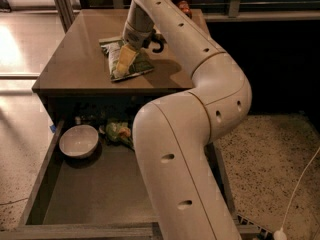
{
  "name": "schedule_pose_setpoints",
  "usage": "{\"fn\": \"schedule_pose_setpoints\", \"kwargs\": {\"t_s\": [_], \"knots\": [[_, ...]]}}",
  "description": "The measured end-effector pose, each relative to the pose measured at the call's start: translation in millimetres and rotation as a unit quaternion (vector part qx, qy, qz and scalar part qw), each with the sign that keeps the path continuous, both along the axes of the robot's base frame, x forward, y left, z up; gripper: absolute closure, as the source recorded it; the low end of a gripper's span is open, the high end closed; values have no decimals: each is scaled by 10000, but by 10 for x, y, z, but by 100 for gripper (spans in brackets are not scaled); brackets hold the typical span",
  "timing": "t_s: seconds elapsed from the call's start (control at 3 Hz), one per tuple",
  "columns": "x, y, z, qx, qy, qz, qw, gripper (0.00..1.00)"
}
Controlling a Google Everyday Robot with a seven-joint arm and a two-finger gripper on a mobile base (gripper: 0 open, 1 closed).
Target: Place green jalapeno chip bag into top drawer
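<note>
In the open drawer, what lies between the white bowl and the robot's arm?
A light-green snack bag, seen in the camera view. The gripper is on the table above, at the green jalapeno chip bag.

place: indoor office- or lab-like room, exact kind unclear | cues: speckled hard floor (270, 154), metal frame posts (61, 4), white cable (278, 233) lying on the floor, brown table (75, 64), open top drawer (95, 199) holding a white bowl (78, 141) | gripper (126, 59): over the tabletop, at the green jalapeno chip bag (139, 66)
</note>
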State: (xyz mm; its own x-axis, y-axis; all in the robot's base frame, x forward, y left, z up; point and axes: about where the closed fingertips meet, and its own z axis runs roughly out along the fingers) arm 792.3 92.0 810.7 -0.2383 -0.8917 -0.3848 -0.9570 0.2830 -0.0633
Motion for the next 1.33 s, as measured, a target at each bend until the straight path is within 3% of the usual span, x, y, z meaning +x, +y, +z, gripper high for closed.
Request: {"fn": "schedule_pose_setpoints", "kwargs": {"t_s": [0.33, 0.67, 1.33], "knots": [[-2, 3, -6, 0, 5, 7, 10000, 2], [-2, 3, -6, 0, 5, 7, 10000, 20], [-2, 3, -6, 0, 5, 7, 10000, 66]]}}
